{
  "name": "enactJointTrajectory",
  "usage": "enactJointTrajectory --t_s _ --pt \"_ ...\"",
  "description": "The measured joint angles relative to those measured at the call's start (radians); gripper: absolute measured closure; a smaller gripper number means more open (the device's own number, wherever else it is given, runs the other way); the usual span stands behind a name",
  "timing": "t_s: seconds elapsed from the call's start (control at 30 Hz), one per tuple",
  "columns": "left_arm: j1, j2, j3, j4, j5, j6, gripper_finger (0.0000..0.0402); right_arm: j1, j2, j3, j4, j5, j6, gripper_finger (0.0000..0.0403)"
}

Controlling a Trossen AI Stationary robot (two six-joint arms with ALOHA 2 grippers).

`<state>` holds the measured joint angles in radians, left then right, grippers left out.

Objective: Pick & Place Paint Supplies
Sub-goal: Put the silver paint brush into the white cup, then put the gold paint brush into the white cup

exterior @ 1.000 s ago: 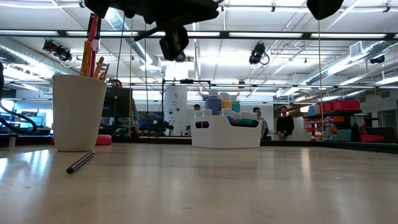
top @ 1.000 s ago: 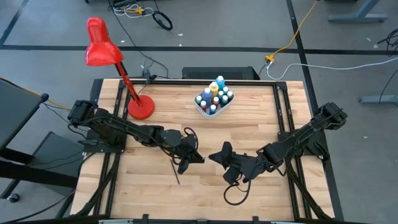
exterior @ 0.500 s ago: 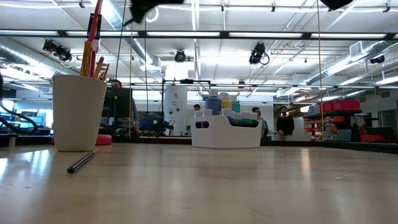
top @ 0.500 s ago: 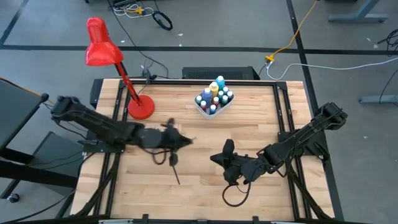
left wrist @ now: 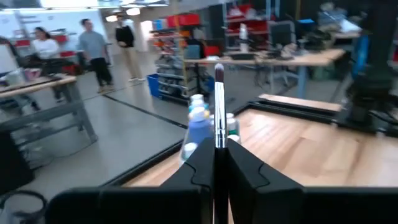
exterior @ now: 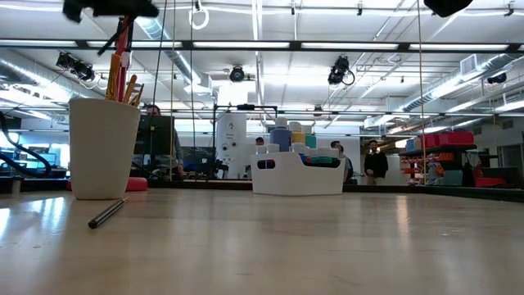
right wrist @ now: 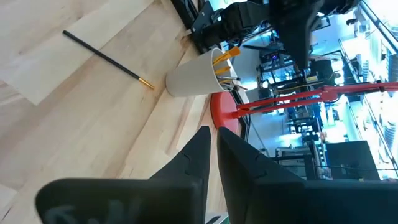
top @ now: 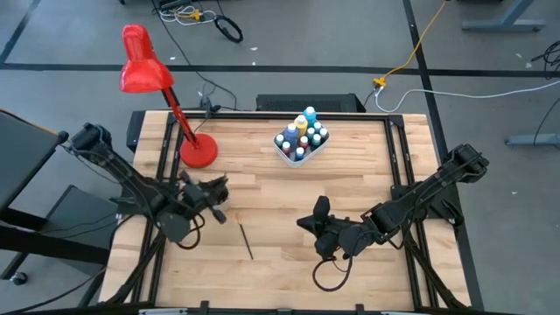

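Left claw (left wrist: 217,163) withdrawn leftward — gripping paintbrush (left wrist: 219,102)

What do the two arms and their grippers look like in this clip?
Both arms are dark, slender and jointed, reaching in from the table's side edges. The left gripper has two flat black angular fingers. The right gripper has matching black tapered fingers. A black cable loops below the right arm.

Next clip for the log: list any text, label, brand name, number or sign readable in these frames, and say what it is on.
Readable text: none in any view.
Paint bottles in the white caddy: any labels too small to read.
Beige cup: plain, nothing printed on the side shown.
Paintbrush held in the left hand: no marking legible.
Background shelving and room signage: too blurred to read.
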<state>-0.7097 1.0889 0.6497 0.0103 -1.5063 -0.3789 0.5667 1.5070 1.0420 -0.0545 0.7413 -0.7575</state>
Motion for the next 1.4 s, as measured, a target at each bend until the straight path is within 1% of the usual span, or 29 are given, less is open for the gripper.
enactJointTrajectory --t_s 0.13,0.23,0.37,0.43,0.6,0.67,0.9,1.23,1.33,1.4 --pt "-0.013 -0.002 -0.088 0.003 -0.054 -0.148 0.0371 0.0 0.0 0.0 0.005 0.0 -0.001 0.0369" --pt "-0.01 0.001 -0.149 0.005 -0.029 -0.246 0.037 0.0 0.0 0.0 0.007 -0.001 -0.001 0.0369" --pt "-0.006 0.022 -0.216 0.002 -0.04 -0.34 0.0377 0.0 0.0 0.0 0.008 -0.007 -0.001 0.0369" --pt "-0.006 0.023 -0.239 0.004 -0.043 -0.342 0.0375 0.0 0.0 0.0 0.007 -0.01 0.002 0.0369" --pt "-0.006 0.024 -0.277 0.002 -0.048 -0.336 0.0353 0.0 0.0 0.0 0.006 -0.045 0.018 0.0369" --pt "-0.006 0.025 -0.279 0.003 -0.05 -0.317 0.035 0.0 0.0 0.0 0.006 -0.059 0.018 0.0369" --pt "-0.006 0.025 -0.279 0.007 -0.024 -0.306 0.0357 0.0 0.0 0.0 0.007 -0.068 0.017 0.0369" --pt "-0.006 0.024 -0.279 0.011 -0.038 -0.298 0.0357 0.0 0.0 0.0 0.007 -0.085 0.021 0.0369" --pt "-0.009 0.022 -0.279 0.032 -0.053 -0.267 0.0357 -0.004 0.0 0.0 0.007 -0.127 0.079 0.0369" --pt "-0.009 0.022 -0.279 0.105 -0.053 -0.196 0.0357 -0.01 0.0 0.0 0.008 -0.166 0.132 0.0369"
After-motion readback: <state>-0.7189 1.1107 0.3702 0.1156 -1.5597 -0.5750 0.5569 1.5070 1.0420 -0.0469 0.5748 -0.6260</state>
